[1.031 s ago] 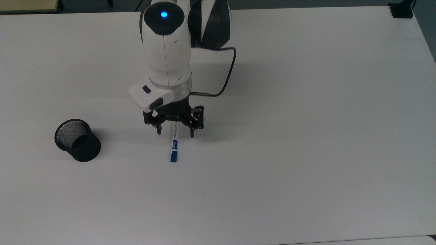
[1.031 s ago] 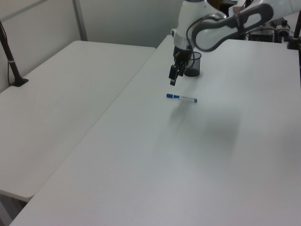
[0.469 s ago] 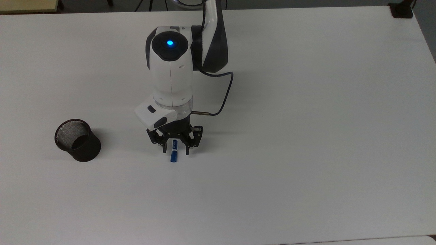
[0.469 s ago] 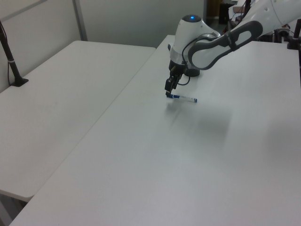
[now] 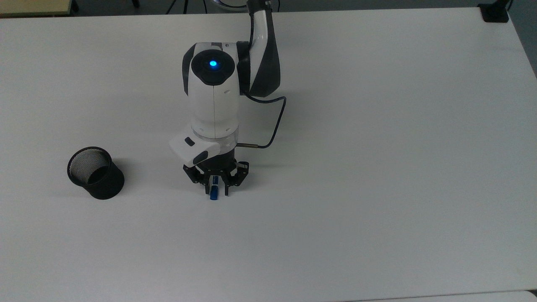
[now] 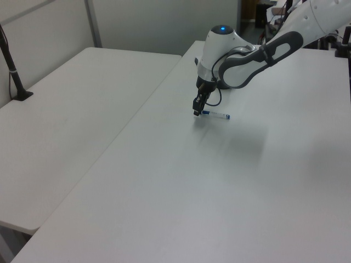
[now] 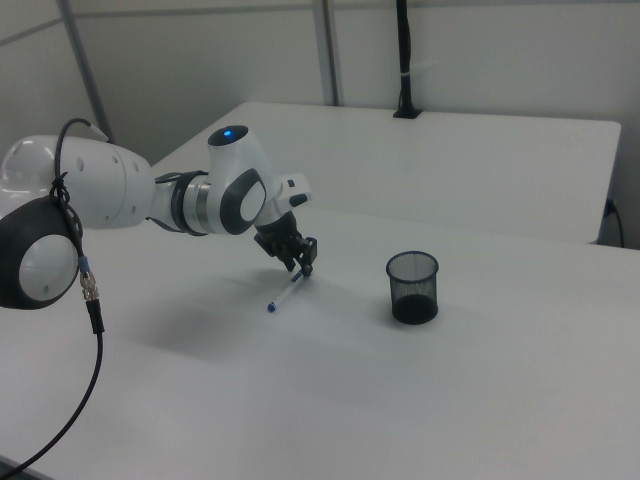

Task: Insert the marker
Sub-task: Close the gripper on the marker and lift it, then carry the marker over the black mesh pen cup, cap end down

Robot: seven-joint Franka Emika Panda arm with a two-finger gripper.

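Looking down in the top view, the gripper sits low over the marker, its fingers narrowed to either side of the barrel near the blue cap; whether they actually press it cannot be told. The cap pokes out below the fingers, lying on the white worktop. A black mesh cup stands upright well to the top view's left of the marker. In the left view, the gripper is down at the blue end of the marker, which lies flat on the worktop and stretches toward the left view's right. In the right view, the gripper is at the upper end of the marker, and the cup stands apart toward the right view's right.
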